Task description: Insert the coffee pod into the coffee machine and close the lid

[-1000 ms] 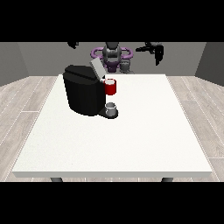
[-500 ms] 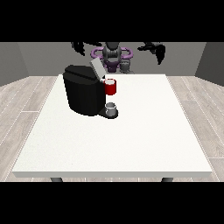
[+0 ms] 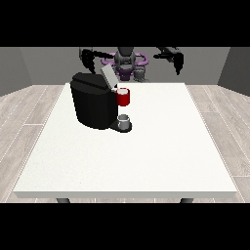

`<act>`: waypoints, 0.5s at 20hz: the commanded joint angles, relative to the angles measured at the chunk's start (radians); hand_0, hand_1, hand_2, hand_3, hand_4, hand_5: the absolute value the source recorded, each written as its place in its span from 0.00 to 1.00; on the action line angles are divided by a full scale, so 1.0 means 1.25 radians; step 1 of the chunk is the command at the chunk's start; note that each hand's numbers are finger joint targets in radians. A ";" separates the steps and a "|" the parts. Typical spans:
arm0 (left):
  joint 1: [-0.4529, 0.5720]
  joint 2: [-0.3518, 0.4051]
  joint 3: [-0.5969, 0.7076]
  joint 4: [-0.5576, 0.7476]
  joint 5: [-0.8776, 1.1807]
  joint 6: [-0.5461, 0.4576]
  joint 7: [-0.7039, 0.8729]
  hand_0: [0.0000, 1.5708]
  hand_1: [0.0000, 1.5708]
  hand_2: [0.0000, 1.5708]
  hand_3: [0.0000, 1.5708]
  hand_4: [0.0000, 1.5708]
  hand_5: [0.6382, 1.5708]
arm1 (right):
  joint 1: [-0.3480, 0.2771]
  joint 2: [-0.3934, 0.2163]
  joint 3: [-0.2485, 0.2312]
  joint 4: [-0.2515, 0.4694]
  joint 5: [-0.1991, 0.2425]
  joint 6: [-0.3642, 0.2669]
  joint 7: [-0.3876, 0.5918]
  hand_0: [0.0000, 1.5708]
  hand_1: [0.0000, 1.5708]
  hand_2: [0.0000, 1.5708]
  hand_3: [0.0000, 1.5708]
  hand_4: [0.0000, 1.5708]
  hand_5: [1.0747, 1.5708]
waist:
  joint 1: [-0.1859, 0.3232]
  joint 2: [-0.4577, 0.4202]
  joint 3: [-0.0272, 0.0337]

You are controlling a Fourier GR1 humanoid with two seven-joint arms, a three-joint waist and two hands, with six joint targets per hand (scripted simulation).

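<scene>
one black coffee machine [image 3: 93,101], one small grey cup [image 3: 124,119], two raised robot hands

One front camera, looking across the table at the robot

The single view stands beyond the table's near edge, raised above it and tilted down, so the white table [image 3: 146,146] fills the middle as a broad shape narrowing toward the far side. It faces the robot [image 3: 126,61], which is small at the far edge, well away from the lens. The coffee machine [image 3: 93,100] stands on the far left part of the tabletop, nearer the robot than the camera. Grey wood floor shows on the left and right of the table, and grey walls close the far side. No second view is given, so nothing overlaps.
</scene>
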 commanded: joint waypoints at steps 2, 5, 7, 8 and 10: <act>0.062 0.036 -0.003 -0.063 0.021 -0.019 -0.003 0.00 0.00 0.00 0.00 0.00 1.00 | -0.041 0.000 -0.010 0.056 0.005 0.007 -0.033 0.00 0.00 0.00 0.00 0.00 1.00 | -0.003 0.042 -0.0002; 0.071 0.009 -0.015 -0.067 0.015 0.037 0.017 0.00 0.00 0.00 0.00 0.00 1.00 | -0.073 0.019 0.026 0.024 0.020 0.004 0.038 0.00 0.00 0.00 0.00 0.00 1.00 | -0.044 0.019 -0.0003; 0.062 0.007 -0.046 -0.122 0.009 0.032 0.045 0.00 0.00 0.00 0.00 0.00 1.00 | -0.096 0.000 0.008 0.098 0.040 0.006 -0.031 0.00 0.00 0.00 0.00 0.00 1.00 | -0.010 0.052 -0.0001; 0.063 0.018 -0.029 -0.104 0.011 0.040 -0.009 0.00 0.00 0.00 0.00 0.00 1.00 | -0.080 0.003 0.009 0.105 0.042 0.017 -0.071 0.00 0.00 0.00 0.00 0.00 1.00 | -0.032 0.076 -0.0002; 0.031 0.056 -0.007 -0.119 0.046 0.014 0.056 0.00 0.00 0.00 0.00 0.00 1.00 | -0.116 0.022 0.027 0.103 0.061 -0.011 -0.036 0.00 0.00 0.00 0.00 0.00 1.00 | -0.017 0.067 -0.0002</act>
